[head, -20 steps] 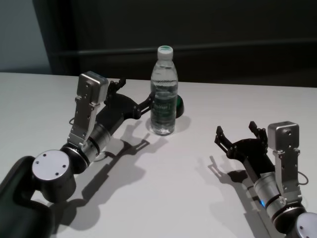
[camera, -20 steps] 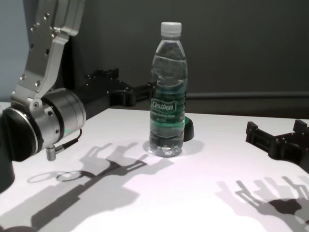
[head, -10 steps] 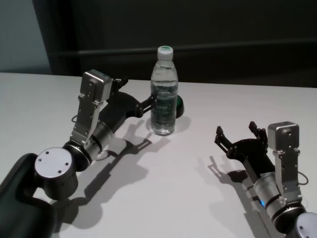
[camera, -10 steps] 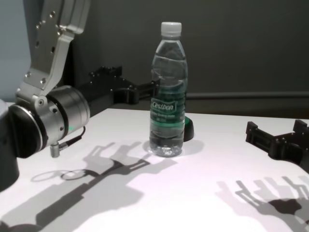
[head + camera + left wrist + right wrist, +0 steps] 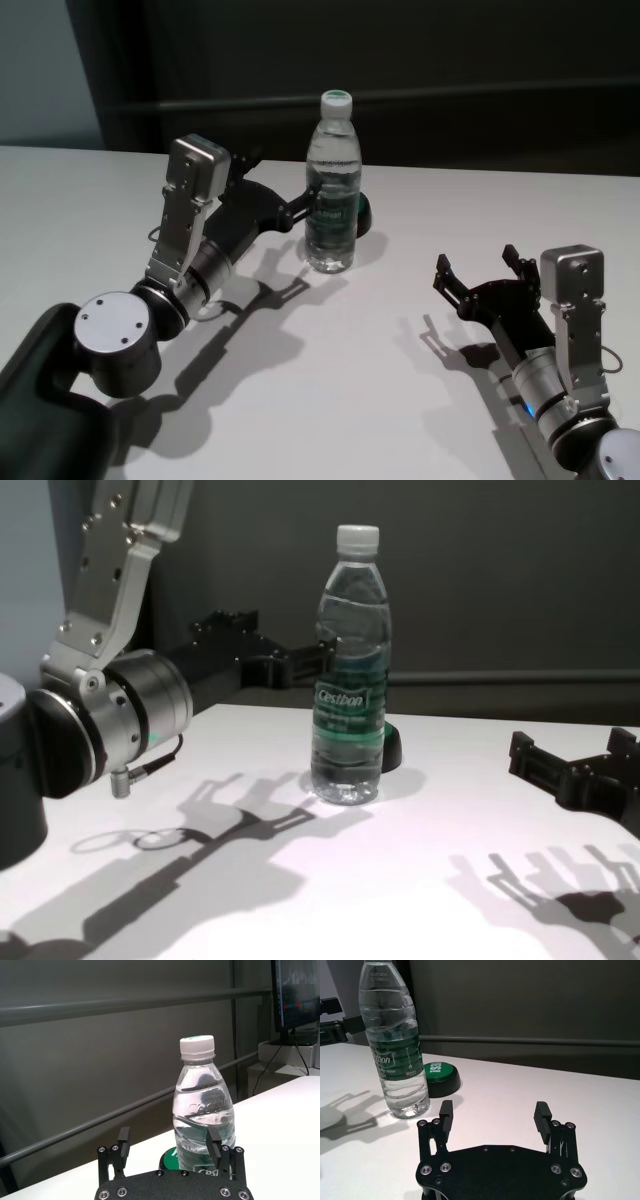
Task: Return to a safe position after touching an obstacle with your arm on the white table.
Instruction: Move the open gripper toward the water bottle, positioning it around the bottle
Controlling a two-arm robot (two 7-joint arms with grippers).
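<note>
The bottle (image 5: 331, 190) is standing upright on the white table (image 5: 330, 400), its base just beside a green button (image 5: 440, 1078). The left gripper (image 5: 170, 1147), fingers spread wide, is pressing one finger against its side; swinging sideways while pulling away risks toppling it. The right gripper (image 5: 494, 1112) is resting wide open, well apart.

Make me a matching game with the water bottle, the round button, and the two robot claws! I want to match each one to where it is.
Things:
1. tall clear plastic water bottle with white cap
2. round green button with black base
3. left claw
4. right claw

Places:
A. right behind the bottle
B. apart from the bottle, open over bare white table
C. up against the bottle's side
D. standing upright mid-table

Pairs: 1-D, 2-A, 3-C, 4-B
</note>
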